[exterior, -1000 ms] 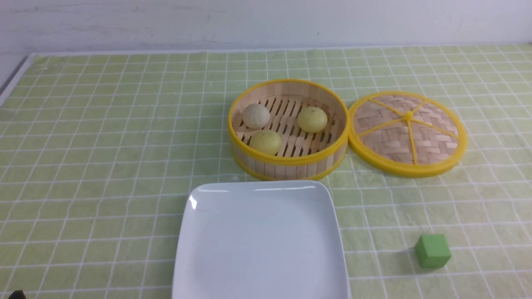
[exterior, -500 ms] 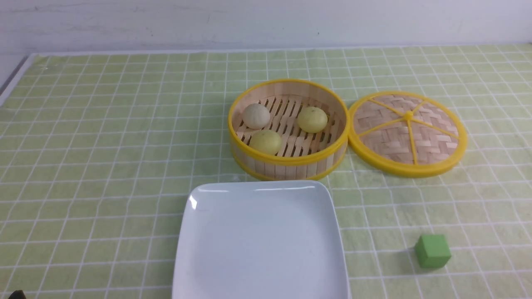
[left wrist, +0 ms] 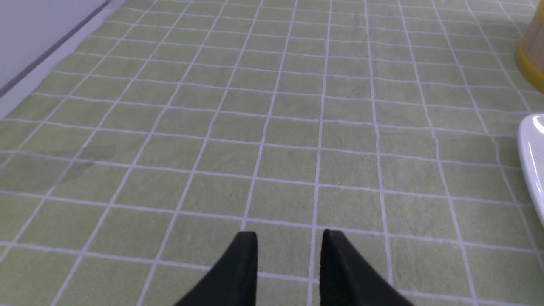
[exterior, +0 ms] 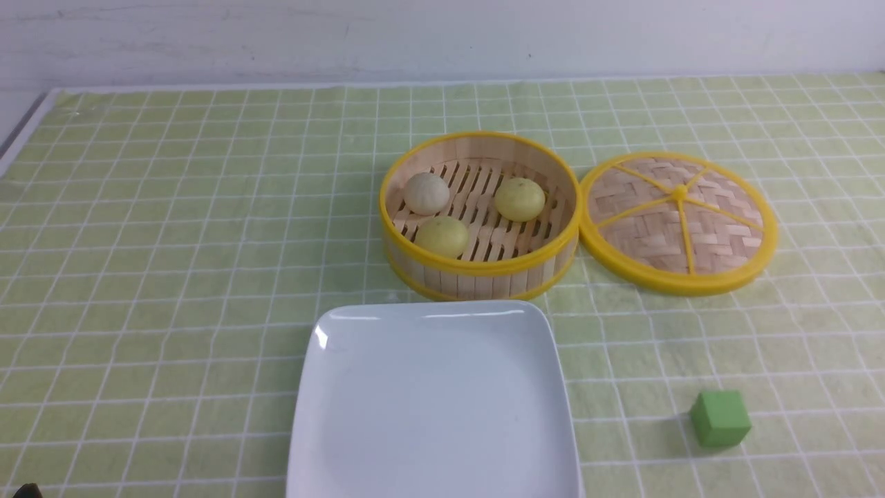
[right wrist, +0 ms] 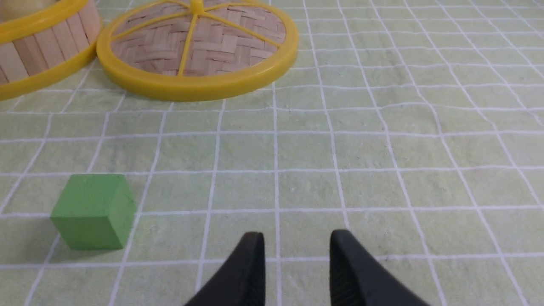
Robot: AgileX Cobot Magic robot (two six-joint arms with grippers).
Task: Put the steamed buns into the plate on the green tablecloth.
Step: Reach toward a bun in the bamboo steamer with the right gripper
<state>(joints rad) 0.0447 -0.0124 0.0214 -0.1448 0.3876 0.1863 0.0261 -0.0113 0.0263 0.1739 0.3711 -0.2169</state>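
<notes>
Three steamed buns lie in the round bamboo steamer point(exterior: 484, 266): an off-white one point(exterior: 426, 193) and two pale yellow ones point(exterior: 519, 199) point(exterior: 442, 236). The white square plate point(exterior: 435, 401) lies empty on the green tablecloth point(exterior: 173, 242), just in front of the steamer. Its edge shows in the left wrist view point(left wrist: 531, 157). My left gripper point(left wrist: 290, 233) hovers over bare cloth to the left of the plate, fingers a narrow gap apart, holding nothing. My right gripper point(right wrist: 297, 233) is the same, over bare cloth to the right of the green cube. Only a dark tip of the left gripper shows in the front view, at the bottom-left corner.
The steamer's woven lid point(exterior: 677, 221) lies flat to the right of the steamer and also shows in the right wrist view point(right wrist: 195, 46). A green cube point(exterior: 720, 418) sits to the right of the plate, near my right gripper point(right wrist: 93, 211). The cloth's left edge borders a grey table strip.
</notes>
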